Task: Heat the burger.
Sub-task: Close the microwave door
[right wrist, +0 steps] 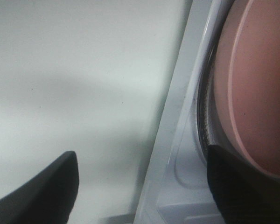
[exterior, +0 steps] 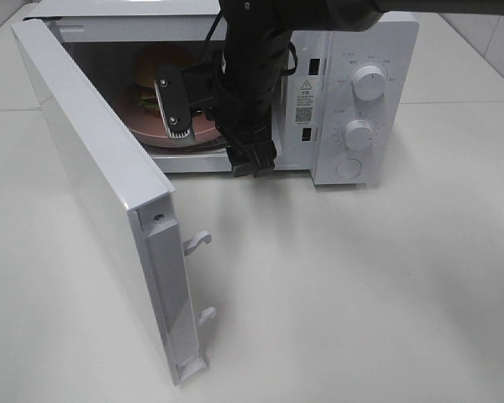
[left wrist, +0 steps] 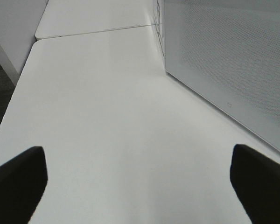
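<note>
The burger [exterior: 151, 84] sits on a round pink plate [exterior: 134, 119] inside the open microwave [exterior: 353, 50], partly hidden by my right arm. My right gripper [exterior: 254, 161] points down at the oven's front sill, just in front of the plate. In the right wrist view that gripper [right wrist: 144, 186] is open: its dark fingers [right wrist: 42, 186] stand apart over the white sill with nothing between them, and the pink plate [right wrist: 256, 93] lies beside one finger. My left gripper [left wrist: 137, 182] is open above bare table, outside the door; it is out of the exterior high view.
The microwave door [exterior: 84, 168] swings wide open toward the front left, with two latch hooks [exterior: 199, 241] on its edge. Its outer face [left wrist: 224, 60] fills one side of the left wrist view. Two knobs [exterior: 370, 82] are on the control panel. The white table [exterior: 361, 285] spreads around.
</note>
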`<action>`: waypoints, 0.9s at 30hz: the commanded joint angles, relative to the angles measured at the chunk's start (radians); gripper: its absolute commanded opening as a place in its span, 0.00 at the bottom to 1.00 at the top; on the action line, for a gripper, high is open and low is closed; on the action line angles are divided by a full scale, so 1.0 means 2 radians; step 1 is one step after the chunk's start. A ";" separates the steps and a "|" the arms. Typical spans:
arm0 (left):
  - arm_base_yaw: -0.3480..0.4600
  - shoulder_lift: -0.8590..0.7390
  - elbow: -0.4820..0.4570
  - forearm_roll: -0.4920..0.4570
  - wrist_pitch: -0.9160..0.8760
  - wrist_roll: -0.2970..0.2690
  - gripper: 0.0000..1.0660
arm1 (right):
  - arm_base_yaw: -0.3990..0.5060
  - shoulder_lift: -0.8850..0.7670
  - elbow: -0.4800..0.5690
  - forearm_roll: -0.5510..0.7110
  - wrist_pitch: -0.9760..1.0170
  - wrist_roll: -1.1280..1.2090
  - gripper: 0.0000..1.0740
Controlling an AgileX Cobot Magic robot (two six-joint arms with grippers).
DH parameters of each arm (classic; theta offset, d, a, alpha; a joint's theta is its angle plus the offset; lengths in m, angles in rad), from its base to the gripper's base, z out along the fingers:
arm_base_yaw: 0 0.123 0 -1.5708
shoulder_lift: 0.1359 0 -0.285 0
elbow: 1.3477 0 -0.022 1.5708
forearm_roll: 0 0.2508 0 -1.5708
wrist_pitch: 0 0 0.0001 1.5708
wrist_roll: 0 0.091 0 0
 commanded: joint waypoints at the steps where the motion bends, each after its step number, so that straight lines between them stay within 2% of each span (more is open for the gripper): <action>1: -0.003 -0.008 0.001 0.000 -0.002 -0.002 0.95 | -0.001 -0.030 0.040 0.004 -0.021 0.013 0.71; 10: -0.003 -0.008 0.001 0.000 -0.002 -0.002 0.95 | -0.001 -0.100 0.122 0.000 -0.021 0.047 0.71; 22: -0.003 -0.008 0.001 0.000 -0.002 -0.002 0.95 | -0.001 -0.180 0.182 -0.019 0.016 0.072 0.71; 27: -0.003 -0.008 0.001 0.000 -0.002 -0.002 0.95 | -0.001 -0.221 0.225 -0.028 0.023 0.100 0.71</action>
